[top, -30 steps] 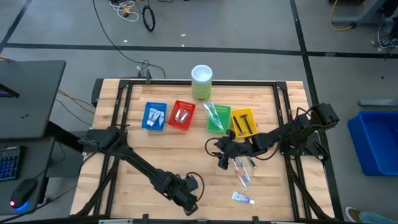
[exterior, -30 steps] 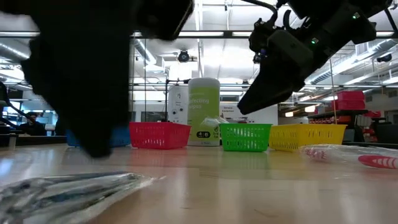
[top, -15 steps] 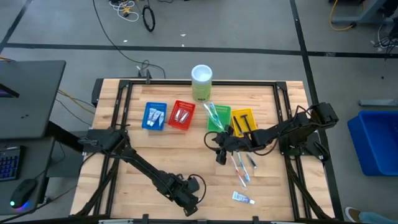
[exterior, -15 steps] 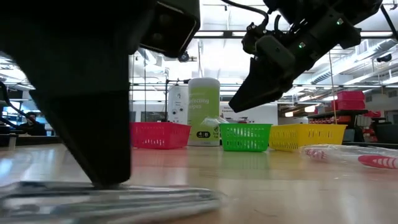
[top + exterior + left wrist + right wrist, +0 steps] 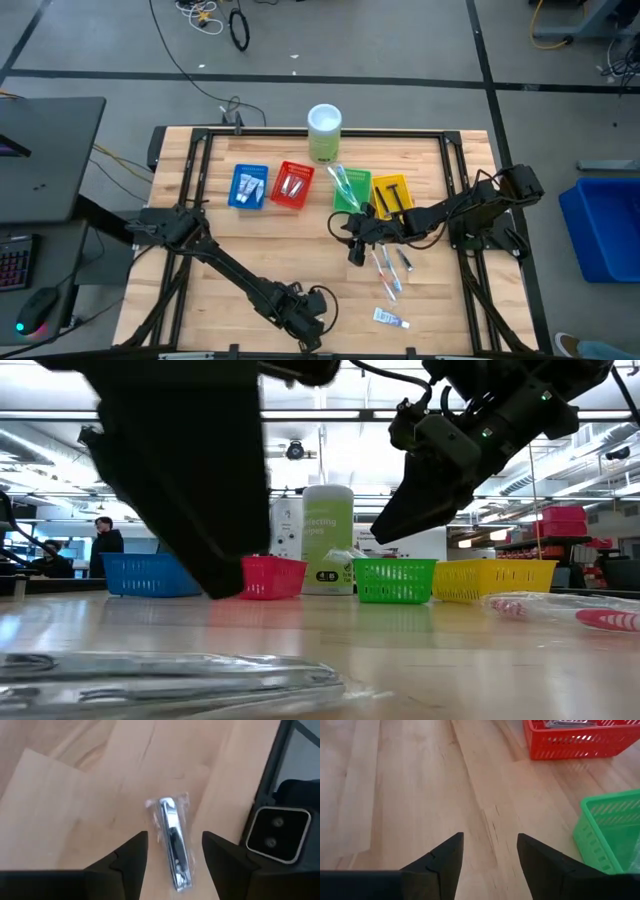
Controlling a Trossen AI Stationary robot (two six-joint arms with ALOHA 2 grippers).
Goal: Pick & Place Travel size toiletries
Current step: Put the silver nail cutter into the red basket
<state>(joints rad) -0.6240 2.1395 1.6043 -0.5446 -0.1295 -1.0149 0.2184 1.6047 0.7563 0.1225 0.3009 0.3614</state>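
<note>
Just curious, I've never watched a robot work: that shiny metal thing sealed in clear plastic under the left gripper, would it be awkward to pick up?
Probably. The wrapped metal piece lies flat on the table, so it likely won't roll. Its glossy wrapper looks slippery and crinkly.

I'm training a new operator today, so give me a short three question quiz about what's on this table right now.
1. True or false: the left gripper stands open over a shiny metal clipper in a clear wrapper.
2. Which plastic basket stands nearest the pale green cylinder with a white top? A. blue basket B. green basket C. yellow basket
3. Fill in: the right gripper holds ____.

Key: 1 true; 2 B; 3 nothing, its fingers are apart over bare wood.
</note>
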